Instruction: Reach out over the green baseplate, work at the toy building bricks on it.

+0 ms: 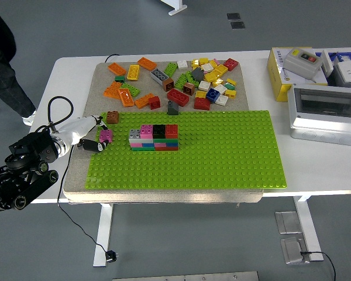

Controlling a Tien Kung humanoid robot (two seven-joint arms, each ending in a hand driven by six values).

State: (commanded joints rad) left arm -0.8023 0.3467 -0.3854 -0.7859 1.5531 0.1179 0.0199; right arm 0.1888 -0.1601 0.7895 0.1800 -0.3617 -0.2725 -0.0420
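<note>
1. Hand, left point(92, 133): white-shelled, five-fingered, on a black arm entering from the lower left edge; it reaches over the left end of the baseplate, fingers curled around a small pink toy brick point(106, 136). Right hand out of view.
2. Small brown toy brick point(112, 117): just beyond the fingertips, at the plate's far left corner.
3. Flat green studded plastic baseplate point(222, 158): lies on a grey-beige felt mat point(82, 181) on the white table point(316, 175); its right two-thirds is bare studs.
4. Stacked brick wall point(154, 138): stands on the plate just right of the held brick, apart from it; grey, pink, black and red bricks on top, layers of pink, blue, green and red below.
5. Dark grey upright brick point(173, 107): at the plate's far edge, behind the wall.
6. Loose heap of plastic bricks point(181, 79): spread over the mat's far part; orange and green ones at left, red, yellow, white, blue and grey at right.
7. Black cable point(55, 111): loops above the left wrist and trails off the table's front edge.
8. Grey plastic enclosure with clear lid point(326, 114): on the table right of the plate, well apart from the hand.
9. Yellow box with grey switch unit point(298, 67): behind the enclosure.
10. Person's dark-clothed leg point(3, 64): standing at the upper left, beside the table.
</note>
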